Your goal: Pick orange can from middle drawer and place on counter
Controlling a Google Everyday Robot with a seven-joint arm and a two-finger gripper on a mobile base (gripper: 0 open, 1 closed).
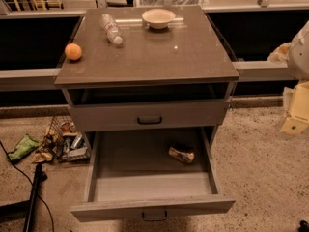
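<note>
Can point(181, 154) lies sideways in open drawer point(145, 185), lower centre; gripper point(295, 112), right edge, state unclear, should descend squarely.

pale cream end effector point(295, 112) at right edge, dark dot; rounded white arm point(301, 48)

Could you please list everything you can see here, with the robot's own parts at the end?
orange can: one, orange-brown, lying in the middle drawer, right side
middle drawer: one, grey, pulled open
counter: one, grey-brown, cabinet top
orange fruit: one, orange, counter's left edge
plastic bottle: one, clear, lying at the counter's back left
bowl: one, pale, counter's back
upper drawer: one, grey, shut
wire basket: one, dark, holding litter, floor left of cabinet
wrapper: one, green, floor far left
hand: one, pale, right edge of view, clear of the drawer
</note>
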